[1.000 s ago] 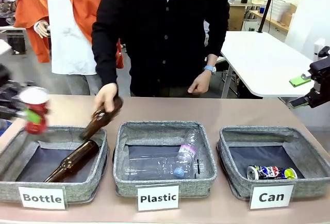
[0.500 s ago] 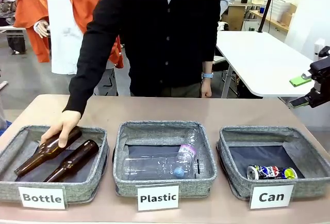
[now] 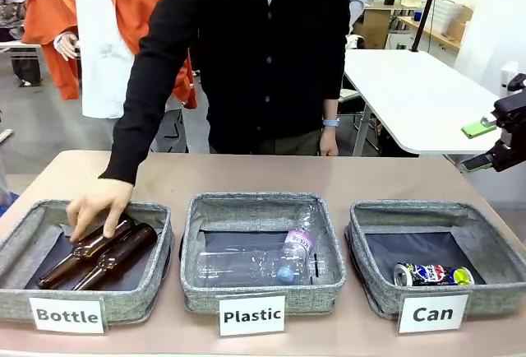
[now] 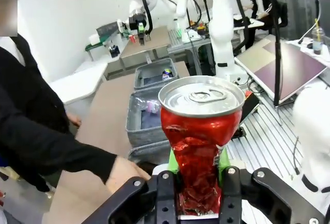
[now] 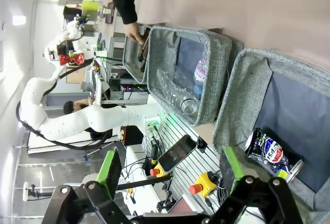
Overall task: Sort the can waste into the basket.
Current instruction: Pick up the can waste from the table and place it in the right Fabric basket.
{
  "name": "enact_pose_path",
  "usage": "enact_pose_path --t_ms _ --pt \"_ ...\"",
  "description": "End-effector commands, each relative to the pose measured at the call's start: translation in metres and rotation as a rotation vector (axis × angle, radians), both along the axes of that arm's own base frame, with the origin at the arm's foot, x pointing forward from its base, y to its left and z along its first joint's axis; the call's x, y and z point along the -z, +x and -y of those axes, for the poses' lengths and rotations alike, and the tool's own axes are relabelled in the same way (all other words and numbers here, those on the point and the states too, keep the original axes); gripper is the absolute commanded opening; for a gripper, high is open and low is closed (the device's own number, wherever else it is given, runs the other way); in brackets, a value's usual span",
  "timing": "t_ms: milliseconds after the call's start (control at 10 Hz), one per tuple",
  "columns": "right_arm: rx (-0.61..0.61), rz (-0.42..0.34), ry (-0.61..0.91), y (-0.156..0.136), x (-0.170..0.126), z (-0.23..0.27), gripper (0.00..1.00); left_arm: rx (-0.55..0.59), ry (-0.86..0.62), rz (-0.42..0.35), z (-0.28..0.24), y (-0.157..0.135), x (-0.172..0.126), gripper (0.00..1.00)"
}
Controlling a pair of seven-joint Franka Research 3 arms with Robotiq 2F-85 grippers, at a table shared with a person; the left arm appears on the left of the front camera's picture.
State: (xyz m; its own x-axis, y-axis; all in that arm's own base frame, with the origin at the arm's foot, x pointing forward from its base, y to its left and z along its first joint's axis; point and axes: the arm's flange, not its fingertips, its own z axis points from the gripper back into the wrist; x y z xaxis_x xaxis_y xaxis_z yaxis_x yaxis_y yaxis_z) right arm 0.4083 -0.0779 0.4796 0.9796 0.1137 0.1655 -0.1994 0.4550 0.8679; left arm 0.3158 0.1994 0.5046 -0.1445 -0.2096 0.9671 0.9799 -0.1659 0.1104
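Note:
My left gripper is shut on a crushed red can with a silver top, held upright between the green pads. The same red can appears far off in the right wrist view, raised high beside the table. A dented blue, white and silver can lies in the grey basket labelled "Can" at the front right. My right gripper hangs open with nothing between its fingers, above the table's right edge. Below its spread fingers are the dented can and the Can basket.
The person's hand rests on two brown bottles in the "Bottle" basket at the left. The middle "Plastic" basket holds a clear plastic bottle. Bare tabletop runs behind the baskets.
My left gripper with the red can has left the front view at the left. The person has laid a second brown bottle in the Bottle basket. The right arm has not moved.

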Motion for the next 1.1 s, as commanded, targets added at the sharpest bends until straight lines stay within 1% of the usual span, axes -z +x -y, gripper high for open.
enact_pose_path --t_ms 0,100,200,400,500,600,700,800,900,1000 --pt "-0.015 0.017 0.0 -0.001 -0.002 0.002 1.0 0.032 0.071 -0.105 0.056 0.025 0.011 0.32" --pt "-0.015 0.017 0.0 -0.001 -0.002 0.002 1.0 0.07 0.146 -0.167 0.095 0.048 0.017 0.32" --pt "-0.015 0.017 0.0 -0.001 -0.002 0.002 1.0 0.172 0.176 -0.18 0.153 0.065 0.023 0.32" --pt "-0.015 0.017 0.0 -0.001 -0.002 0.002 1.0 0.325 0.261 -0.184 0.263 0.082 0.024 0.32" --pt "-0.015 0.017 0.0 -0.001 -0.002 0.002 1.0 0.366 0.316 -0.189 0.32 0.096 0.019 0.32" --pt "-0.015 0.017 0.0 -0.001 -0.002 0.002 1.0 0.36 0.338 -0.189 0.382 0.121 0.011 0.32" --pt "-0.015 0.017 0.0 -0.001 -0.002 0.002 1.0 0.33 0.29 -0.19 0.436 0.141 0.002 0.32" --pt "-0.001 0.001 0.0 0.0 0.0 0.0 1.0 0.278 0.235 -0.191 0.488 0.156 0.0 0.32" --pt "0.008 0.047 -0.02 -0.023 -0.032 0.026 1.0 0.241 0.222 -0.167 0.536 0.163 0.001 0.32" --pt "0.062 0.051 -0.099 -0.043 -0.049 0.052 1.0 0.199 0.204 -0.139 0.586 0.165 0.008 0.32"
